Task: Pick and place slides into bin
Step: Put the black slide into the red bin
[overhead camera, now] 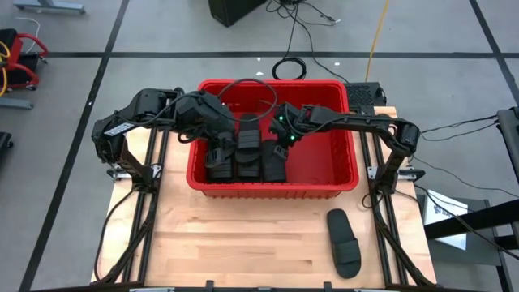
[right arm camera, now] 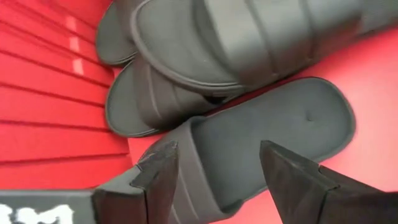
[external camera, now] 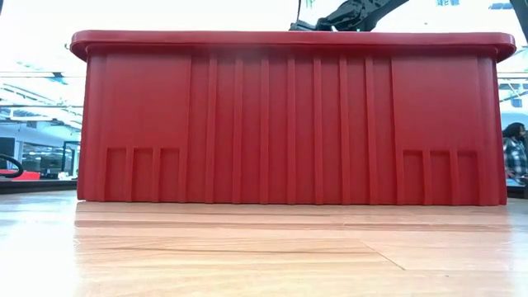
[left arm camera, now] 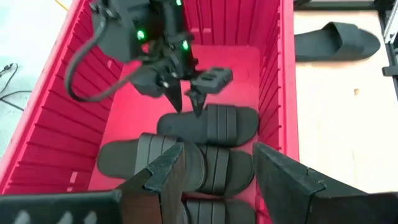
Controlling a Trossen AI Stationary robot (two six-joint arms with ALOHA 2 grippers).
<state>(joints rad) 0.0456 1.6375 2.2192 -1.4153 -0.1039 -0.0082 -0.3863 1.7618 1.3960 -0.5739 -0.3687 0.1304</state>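
The red bin (overhead camera: pixel 276 191) stands mid-table and fills the low view (external camera: pixel 289 115). Several black slides (overhead camera: pixel 243 158) lie side by side and partly overlapping on its floor, toward the bin's left side. One more slide (overhead camera: pixel 345 242) lies flat on its sole on the table, near right. My left gripper (left arm camera: pixel 217 158) is open over the piled slides (left arm camera: pixel 211 168). My right gripper (right arm camera: pixel 214 155) is open, pointing down just above the rightmost slide (right arm camera: pixel 273 137); it also shows in the left wrist view (left arm camera: pixel 189 102).
The bin's right half (overhead camera: pixel 324 158) has bare floor. The bin's tall ribbed walls (left arm camera: pixel 273 93) stand close around my right gripper. Bare wooden table (overhead camera: pixel 243 243) lies in front of the bin. Cables (overhead camera: pixel 288 65) lie on the floor behind the table.
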